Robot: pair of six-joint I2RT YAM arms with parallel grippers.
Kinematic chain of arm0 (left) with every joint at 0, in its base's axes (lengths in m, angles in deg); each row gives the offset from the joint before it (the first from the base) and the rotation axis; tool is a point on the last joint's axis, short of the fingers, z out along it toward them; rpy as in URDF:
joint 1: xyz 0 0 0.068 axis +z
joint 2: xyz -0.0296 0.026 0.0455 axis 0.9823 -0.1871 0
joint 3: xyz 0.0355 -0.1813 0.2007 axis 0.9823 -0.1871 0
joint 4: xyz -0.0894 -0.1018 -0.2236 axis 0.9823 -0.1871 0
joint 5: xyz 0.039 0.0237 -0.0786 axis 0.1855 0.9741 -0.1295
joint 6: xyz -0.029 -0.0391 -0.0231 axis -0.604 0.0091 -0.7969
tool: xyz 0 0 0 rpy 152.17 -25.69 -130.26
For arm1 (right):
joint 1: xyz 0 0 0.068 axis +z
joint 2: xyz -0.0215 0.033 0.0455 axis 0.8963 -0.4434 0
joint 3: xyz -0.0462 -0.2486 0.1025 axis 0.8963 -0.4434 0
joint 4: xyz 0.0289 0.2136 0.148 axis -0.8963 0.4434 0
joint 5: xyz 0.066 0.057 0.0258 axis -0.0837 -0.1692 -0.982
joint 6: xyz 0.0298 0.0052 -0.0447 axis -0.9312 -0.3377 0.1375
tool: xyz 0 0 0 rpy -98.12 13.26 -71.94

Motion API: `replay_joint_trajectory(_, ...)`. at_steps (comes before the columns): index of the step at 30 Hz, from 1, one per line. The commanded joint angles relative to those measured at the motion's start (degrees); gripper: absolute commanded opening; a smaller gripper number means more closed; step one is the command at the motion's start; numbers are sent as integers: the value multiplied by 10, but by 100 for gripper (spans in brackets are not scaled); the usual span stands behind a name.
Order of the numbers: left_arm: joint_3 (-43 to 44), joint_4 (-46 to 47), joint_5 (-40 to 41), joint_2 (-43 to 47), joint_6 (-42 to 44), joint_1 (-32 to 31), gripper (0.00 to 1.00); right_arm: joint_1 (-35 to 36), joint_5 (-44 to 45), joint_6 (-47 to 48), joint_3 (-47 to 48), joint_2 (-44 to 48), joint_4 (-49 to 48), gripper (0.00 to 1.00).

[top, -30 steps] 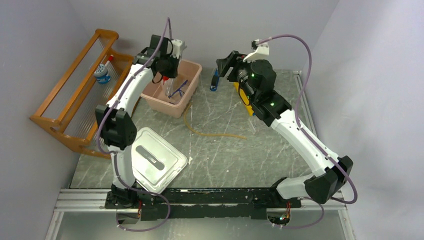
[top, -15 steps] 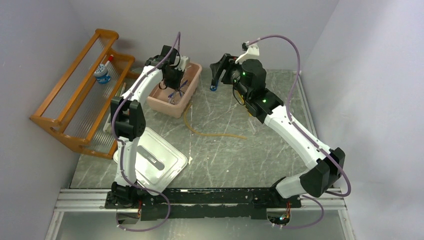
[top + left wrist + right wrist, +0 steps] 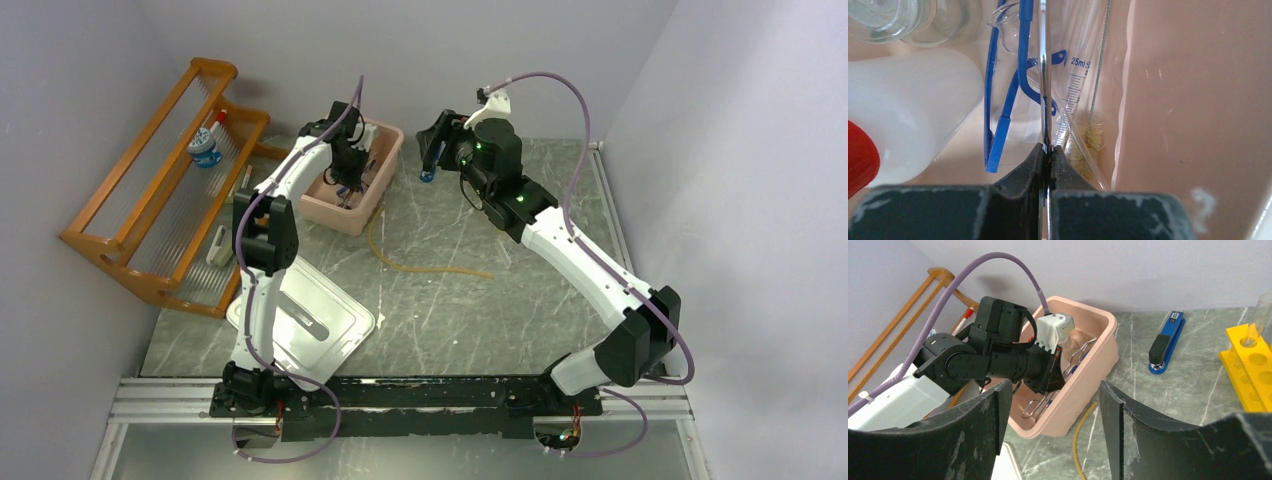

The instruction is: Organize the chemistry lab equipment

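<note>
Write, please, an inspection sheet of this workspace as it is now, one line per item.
Surface: grey marbled table, no spill seen.
Job's things: tan hose loose on the table; white red-capped bottle, blue-framed safety glasses, graduated cylinder and brush in the pink tub; small jar on the wooden rack.
Clutter: grey-white lid flat at the near left of the table; blue-and-black tool between the tub and the yellow rack.
Grippers: left gripper shut on a thin metal tool inside the tub; right gripper open, empty.
Cables: purple cable arching over each arm, no snag seen.
Surroundings: plain walls on three sides; nothing else seen.
</note>
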Motion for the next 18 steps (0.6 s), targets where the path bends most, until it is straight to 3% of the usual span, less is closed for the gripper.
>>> replay_joint_trajectory(1,-4,25,-19,11,-19,-3,5,-2,-1,-9,8,-8,-8,66)
replay_joint_trajectory(5,-34,57,-47,27,-22,-4,7,-2,-2,-13,5,-8,-5,66)
replay_joint_trajectory(9,-40,60,-35,34,-28,-4,21,-2,-2,-16,1,-5,-5,66)
replay_joint_trajectory(18,-29,63,-24,95,-51,-5,36,-2,14,3,-18,2,22,67)
